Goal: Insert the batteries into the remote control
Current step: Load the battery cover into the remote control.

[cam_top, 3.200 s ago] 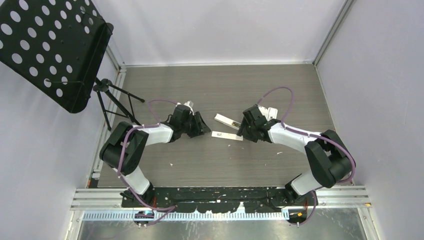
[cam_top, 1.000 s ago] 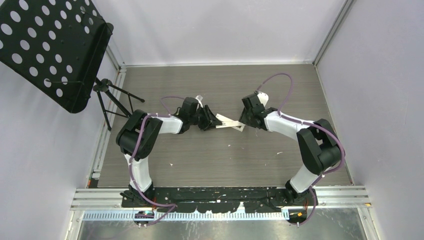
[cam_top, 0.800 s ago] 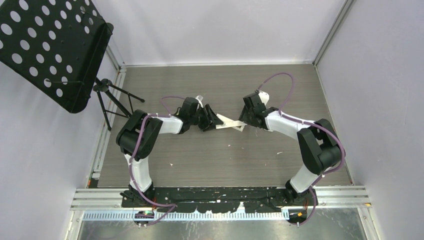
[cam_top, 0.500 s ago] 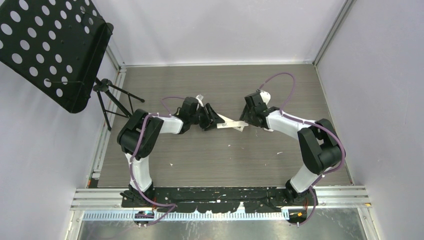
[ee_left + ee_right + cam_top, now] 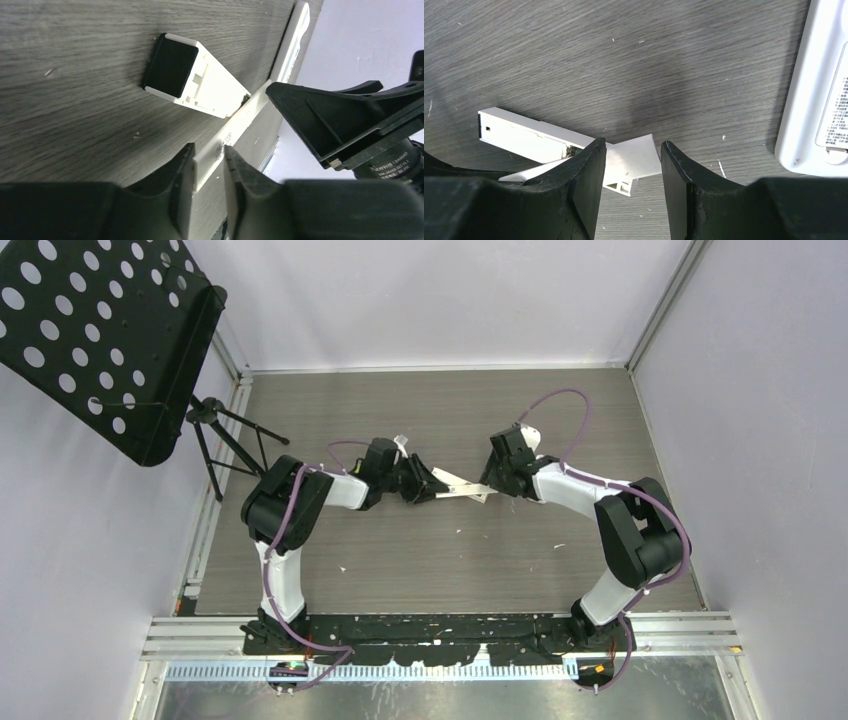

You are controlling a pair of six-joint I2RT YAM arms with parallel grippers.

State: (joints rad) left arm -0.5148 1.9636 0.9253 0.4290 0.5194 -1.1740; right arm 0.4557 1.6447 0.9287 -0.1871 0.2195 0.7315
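The white remote control (image 5: pixel 210 85) lies on the wood table, its dark end face toward my left wrist camera and its compartment open (image 5: pixel 519 131). A thin white cover strip (image 5: pixel 250 105) crosses it. My left gripper (image 5: pixel 209 165) is closing on the near end of that strip. The strip's other end (image 5: pixel 636 157) sits between the fingers of my right gripper (image 5: pixel 633 150), which is open with a gap on its right side. From above, the left gripper (image 5: pixel 430 486) and right gripper (image 5: pixel 492 484) face each other across the remote (image 5: pixel 458 481). The batteries are out of view.
A second white remote (image 5: pixel 819 85) with a printed label lies just right of my right gripper, also seen as a long white bar (image 5: pixel 295 40). A black perforated music stand (image 5: pixel 100 330) on a tripod (image 5: pixel 225 445) stands at the far left. Walls enclose the table.
Since the earliest frame both grippers have closed in on the remote, and its pieces have shifted toward the back. Over the last second the left elbow moved slightly right; the grippers barely moved.
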